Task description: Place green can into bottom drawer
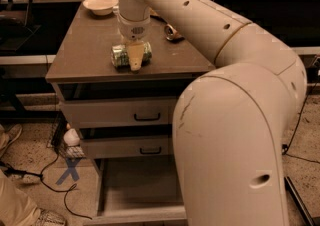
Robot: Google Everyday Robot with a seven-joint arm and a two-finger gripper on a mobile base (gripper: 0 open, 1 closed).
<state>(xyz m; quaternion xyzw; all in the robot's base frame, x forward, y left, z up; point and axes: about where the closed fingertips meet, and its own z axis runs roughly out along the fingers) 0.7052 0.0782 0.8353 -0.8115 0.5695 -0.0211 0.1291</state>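
Note:
The green can lies on its side near the front edge of the cabinet top. My gripper reaches down from the arm right at the can, its tan tip in front of the can's middle and hiding part of the label. The bottom drawer is pulled out below the two upper drawers; the part of its flat grey floor that shows holds nothing. My arm's large body hides the drawer's right part.
A white bowl sits at the back left of the top. An orange-brown can lies at the back right. The two upper drawers are slightly ajar. Cables, a blue tape cross and a small bottle lie on the floor to the left.

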